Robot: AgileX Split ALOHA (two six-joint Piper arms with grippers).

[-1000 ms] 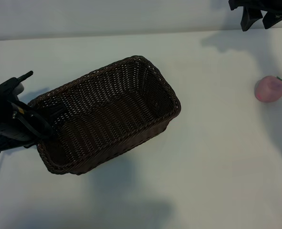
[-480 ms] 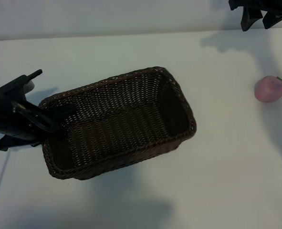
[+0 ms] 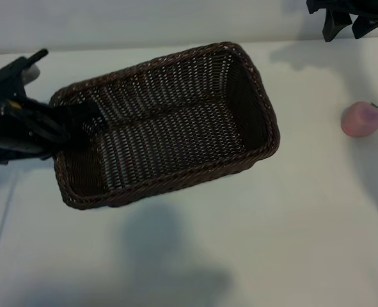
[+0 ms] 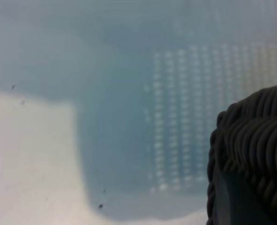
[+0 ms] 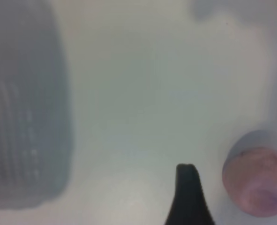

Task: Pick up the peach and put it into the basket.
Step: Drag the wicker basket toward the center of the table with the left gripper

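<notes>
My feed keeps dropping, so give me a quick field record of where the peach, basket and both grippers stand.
peach: on the table, right side, untouched, outside the basket
basket: wicker, empty, lifted off the table by its left end
left gripper: shut on the basket rim
right gripper: open, holding nothing, at the top right, back from the peach
table: white

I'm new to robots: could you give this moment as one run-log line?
left gripper: shut on basket rim, lifted | right gripper: open, parked, far corner | peach: on table, outside basket
</notes>
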